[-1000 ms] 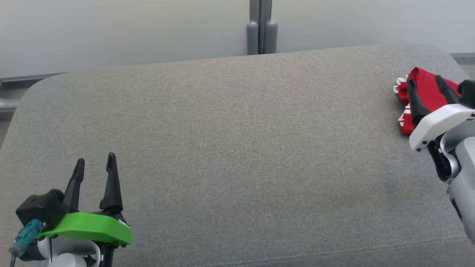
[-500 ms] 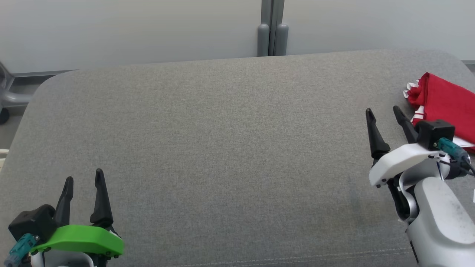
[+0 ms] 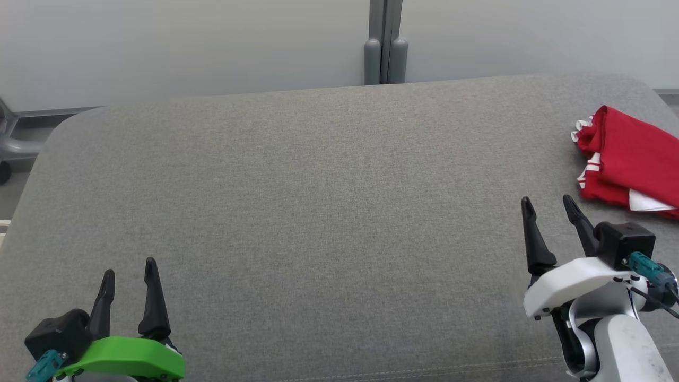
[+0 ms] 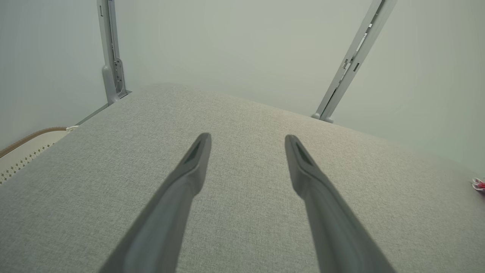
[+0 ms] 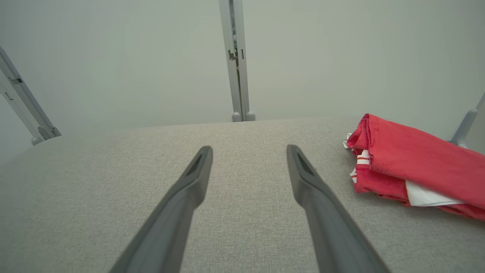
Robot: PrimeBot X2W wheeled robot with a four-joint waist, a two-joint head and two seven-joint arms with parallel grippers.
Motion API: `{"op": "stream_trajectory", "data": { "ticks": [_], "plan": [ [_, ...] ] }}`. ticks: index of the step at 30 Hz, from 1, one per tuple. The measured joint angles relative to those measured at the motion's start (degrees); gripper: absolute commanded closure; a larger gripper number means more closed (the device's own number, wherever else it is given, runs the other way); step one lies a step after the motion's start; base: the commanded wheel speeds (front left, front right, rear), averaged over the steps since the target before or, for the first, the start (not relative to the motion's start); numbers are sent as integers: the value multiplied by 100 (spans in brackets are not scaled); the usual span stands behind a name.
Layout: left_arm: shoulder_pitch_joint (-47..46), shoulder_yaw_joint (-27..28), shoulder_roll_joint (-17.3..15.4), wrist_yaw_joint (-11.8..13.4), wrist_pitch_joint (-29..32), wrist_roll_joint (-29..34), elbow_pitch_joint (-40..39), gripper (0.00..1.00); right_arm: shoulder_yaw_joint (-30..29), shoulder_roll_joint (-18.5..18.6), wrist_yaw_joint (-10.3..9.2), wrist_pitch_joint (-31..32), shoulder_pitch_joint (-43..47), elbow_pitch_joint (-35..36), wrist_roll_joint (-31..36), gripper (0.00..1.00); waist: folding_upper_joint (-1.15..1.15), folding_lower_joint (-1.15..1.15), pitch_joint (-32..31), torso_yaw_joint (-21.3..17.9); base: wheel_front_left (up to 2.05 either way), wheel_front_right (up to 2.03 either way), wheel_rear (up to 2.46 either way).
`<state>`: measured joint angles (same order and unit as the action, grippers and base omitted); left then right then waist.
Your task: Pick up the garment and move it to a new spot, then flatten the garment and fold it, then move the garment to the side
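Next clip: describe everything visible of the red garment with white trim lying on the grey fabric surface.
The red cloth garment with white striped trim is folded into a compact, slightly rumpled bundle, a white patch showing between its layers at the near edge. It lies flat at the far right of the grey woven-fabric surface, cut off by the head view's right edge. Only that surface touches it; the open right gripper is nearer the robot, apart from it.

Green-shelled left hand [image 3: 130,266], white-shelled right hand [image 3: 547,198] (fingers [image 3: 154,302] black).
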<state>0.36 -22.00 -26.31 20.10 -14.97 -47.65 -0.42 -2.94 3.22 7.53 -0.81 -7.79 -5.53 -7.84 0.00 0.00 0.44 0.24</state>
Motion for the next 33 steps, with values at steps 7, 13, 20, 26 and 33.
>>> {"op": "stream_trajectory", "data": {
  "ticks": [7, 13, 20, 26, 33],
  "plan": [
    [85, 78, 109, -89, -1, 91, 27, 0, 19, -31, 0, 157, 405, 408, -177, 0, 0, 0, -82, -5, 0, 0, 0],
    [110, 96, 155, -127, -5, 142, 16, 0, 83, -33, 0, 185, 511, 452, -261, 0, 0, 0, -138, 7, 0, 0, 0],
    [110, 62, 156, -127, -5, 183, 23, 0, 141, -34, 0, 224, 521, 460, -320, 0, 0, 0, -183, 8, 0, 0, 0],
    [109, 12, 134, -97, -5, 245, 31, 0, 165, -34, 0, 246, 534, 459, -343, 0, 0, 0, -204, -4, 0, 0, 0],
    [103, -13, 89, -82, -3, 315, 36, 0, 163, -34, 0, 274, 558, 461, -343, 0, 0, 0, -213, 1, 0, 0, 0]
  ]
}}
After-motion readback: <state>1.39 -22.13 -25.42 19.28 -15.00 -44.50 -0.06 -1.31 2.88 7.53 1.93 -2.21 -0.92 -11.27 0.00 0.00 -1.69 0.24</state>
